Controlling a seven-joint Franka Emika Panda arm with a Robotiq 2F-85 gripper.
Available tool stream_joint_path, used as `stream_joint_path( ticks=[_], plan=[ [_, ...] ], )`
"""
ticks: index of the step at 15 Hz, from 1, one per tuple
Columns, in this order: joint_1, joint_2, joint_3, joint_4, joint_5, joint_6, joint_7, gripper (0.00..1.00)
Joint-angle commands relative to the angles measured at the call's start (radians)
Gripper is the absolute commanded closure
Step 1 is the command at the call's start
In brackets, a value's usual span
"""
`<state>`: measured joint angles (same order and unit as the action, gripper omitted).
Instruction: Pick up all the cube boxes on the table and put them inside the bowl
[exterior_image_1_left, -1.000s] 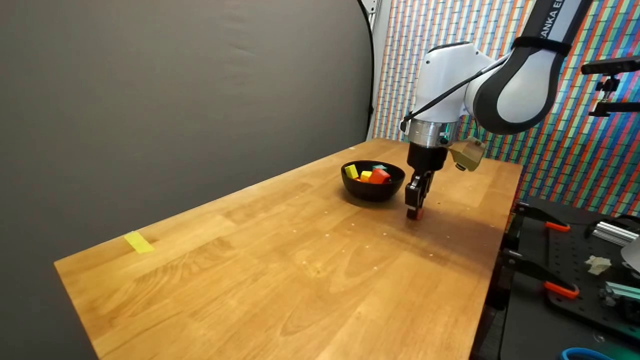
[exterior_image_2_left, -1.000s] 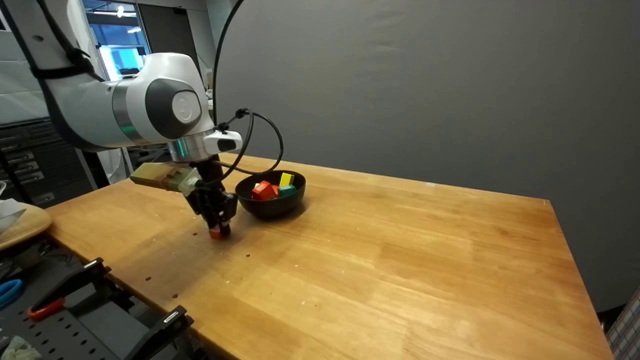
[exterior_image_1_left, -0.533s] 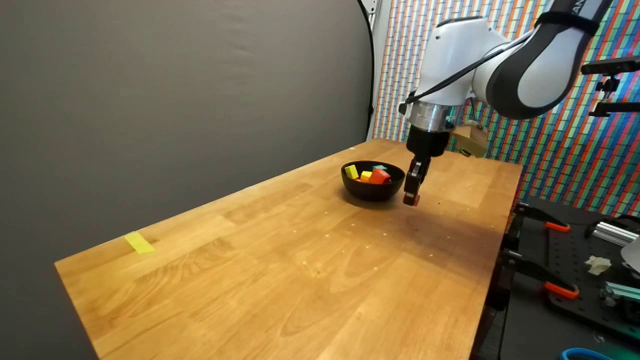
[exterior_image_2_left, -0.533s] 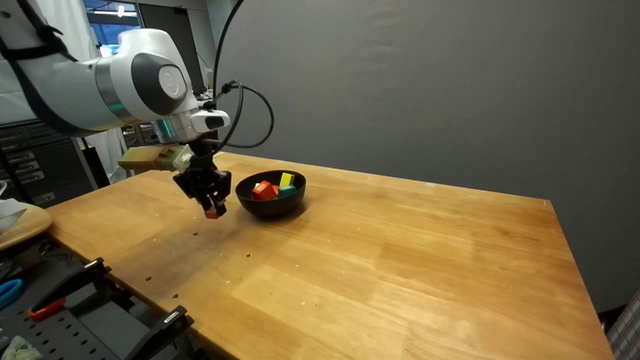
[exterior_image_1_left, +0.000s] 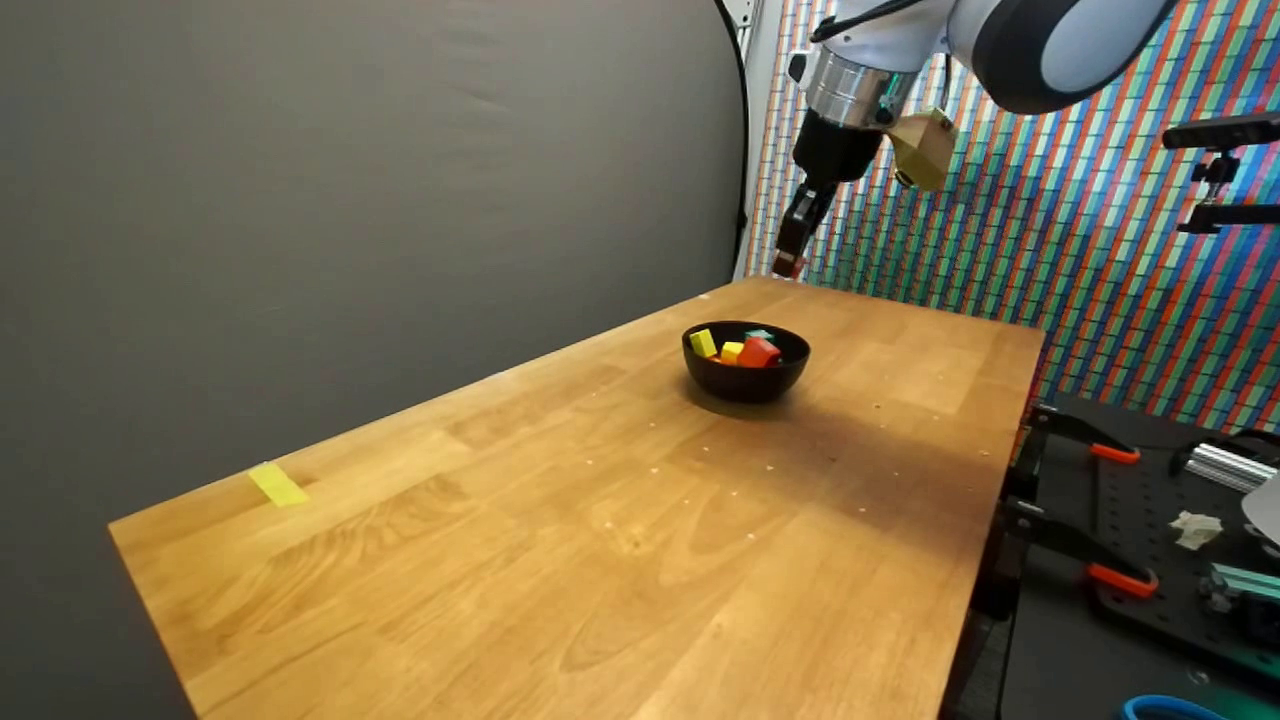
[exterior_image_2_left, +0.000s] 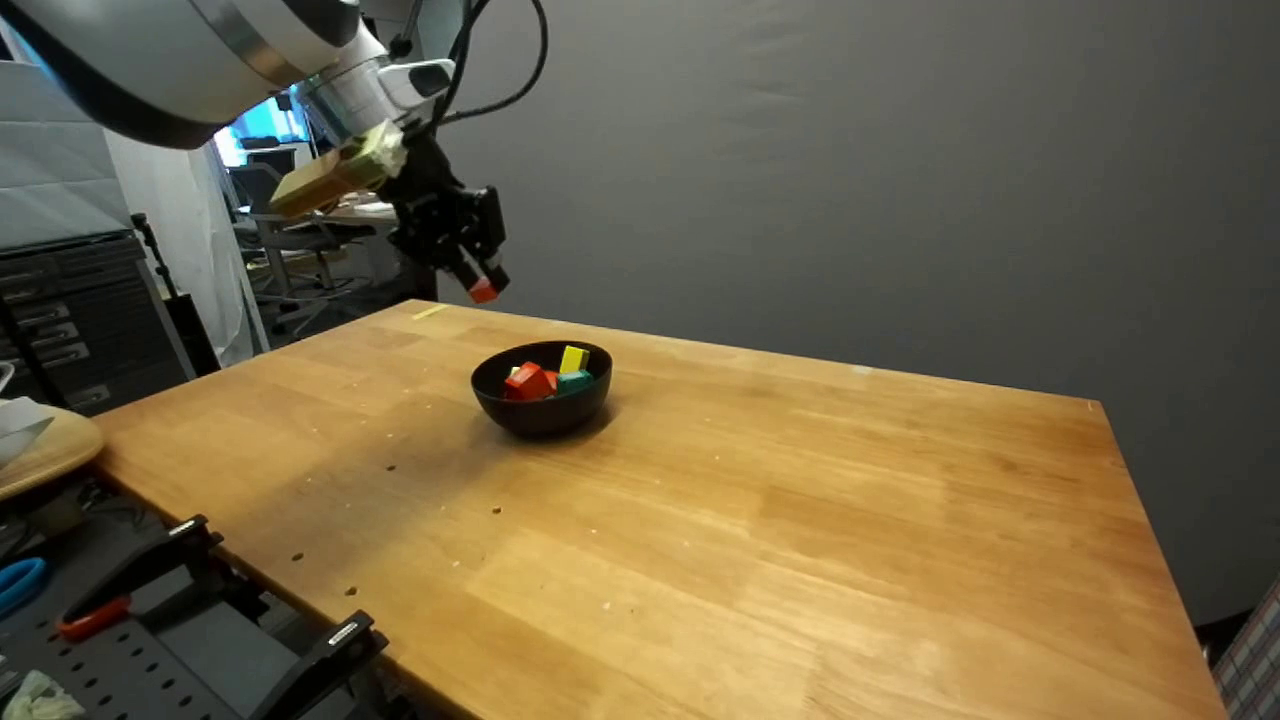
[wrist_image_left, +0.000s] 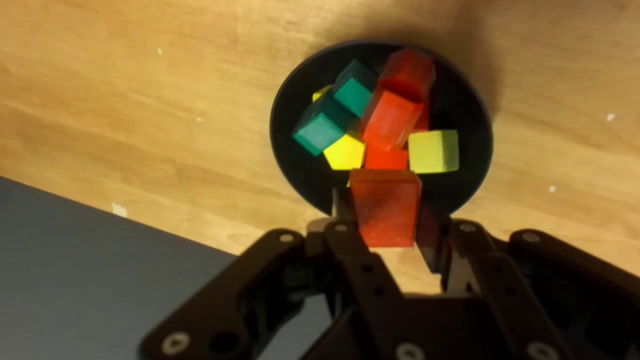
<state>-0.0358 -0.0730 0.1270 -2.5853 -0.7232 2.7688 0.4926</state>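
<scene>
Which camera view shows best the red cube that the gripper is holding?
The wrist view: there the red cube appears largest, between the jaws of the gripper, with one face clearly visible. In both exterior views, it is only a small red patch at the gripper's tip, partly hidden.

All views look down on the bowl (exterior_image_1_left: 745, 384), wrist view nearest.

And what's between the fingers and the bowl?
The red cube the fingers hold, then only air to the bowl, as an exterior view shows.

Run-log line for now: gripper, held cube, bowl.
gripper: closed | held: red cube, above table | bowl: red, yellow, green cubes inside
</scene>
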Motion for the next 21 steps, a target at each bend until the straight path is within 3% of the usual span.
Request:
stream_joint_path(
  ticks=[1,4,5,6,7,11,15,17,21],
  plan=[
    [-0.018,0.219,-0.026,0.189,0.028,0.067,-0.092,0.85],
    [-0.045,0.390,0.002,0.292,0.216,0.111,-0.265,0.84],
    [-0.066,0.451,0.029,0.333,0.270,0.116,-0.321,0.42],
    [-0.008,0.480,-0.019,0.356,0.360,0.114,-0.403,0.42],
    [-0.014,0.504,-0.004,0.379,0.410,0.101,-0.453,0.37],
    [0.066,0.432,-0.055,0.338,0.415,0.064,-0.518,0.05],
    [0.182,0.214,-0.133,0.191,0.304,0.012,-0.465,0.00],
    [0.205,0.108,-0.138,0.136,0.246,-0.033,-0.425,0.00],
    [0.202,-0.119,-0.106,0.025,0.015,-0.108,-0.216,0.00]
  ],
)
